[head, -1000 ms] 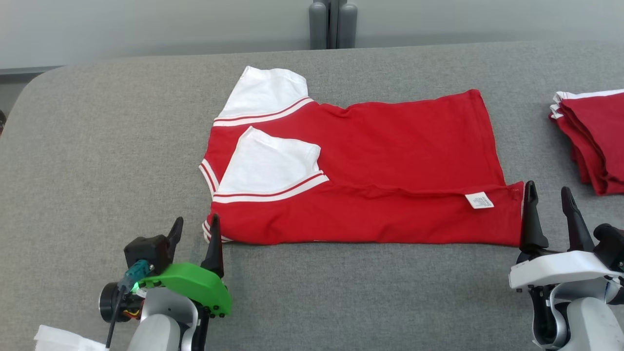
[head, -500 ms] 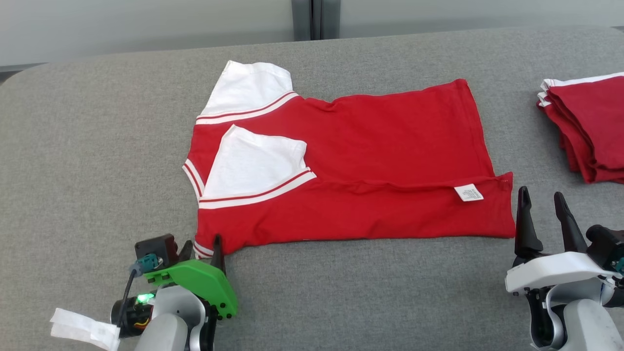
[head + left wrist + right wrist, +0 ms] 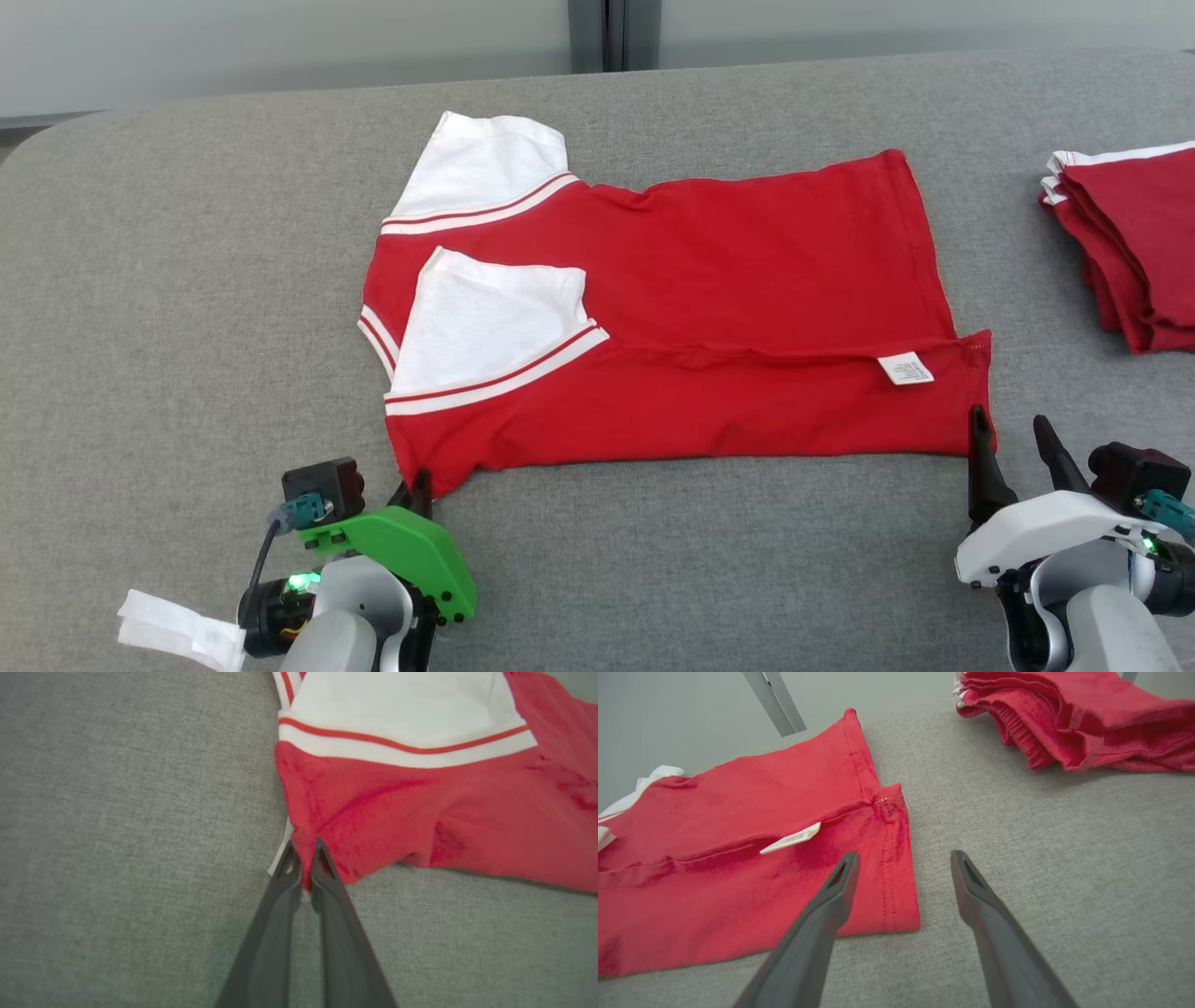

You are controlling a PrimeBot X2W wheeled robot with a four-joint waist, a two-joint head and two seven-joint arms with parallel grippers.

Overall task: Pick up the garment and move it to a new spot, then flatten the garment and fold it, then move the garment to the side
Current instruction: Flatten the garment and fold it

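My left gripper [image 3: 415, 481] sits low at the lower left, green wrist cover behind it, fingers [image 3: 285, 891] pinched together on the T-shirt [image 3: 747, 271] corner. Right gripper [image 3: 1008, 420] is at the lower right, fingers spread wide and pointing forward, holding nothing.

Head cam: high, looks forward and down across the grey table [image 3: 187, 280]. The whole garment [image 3: 728, 317] sits centre frame at mid-range, wall at 12 o'clock. Left gripper [image 3: 417, 485] at 7 o'clock, right gripper [image 3: 1008, 417] at 4 o'clock, folded stack [image 3: 1134, 243] at 3 o'clock.
Left wrist cam: very close, steep down along its fingers onto the garment's near sleeve-end corner. It shares that corner and the near white sleeve with head.
Right wrist cam: low, shallow angle, close on the near hem-end corner. It shares hem, label [image 3: 791, 838] and stack with head.
The wrist cams face opposite ends of the garment.
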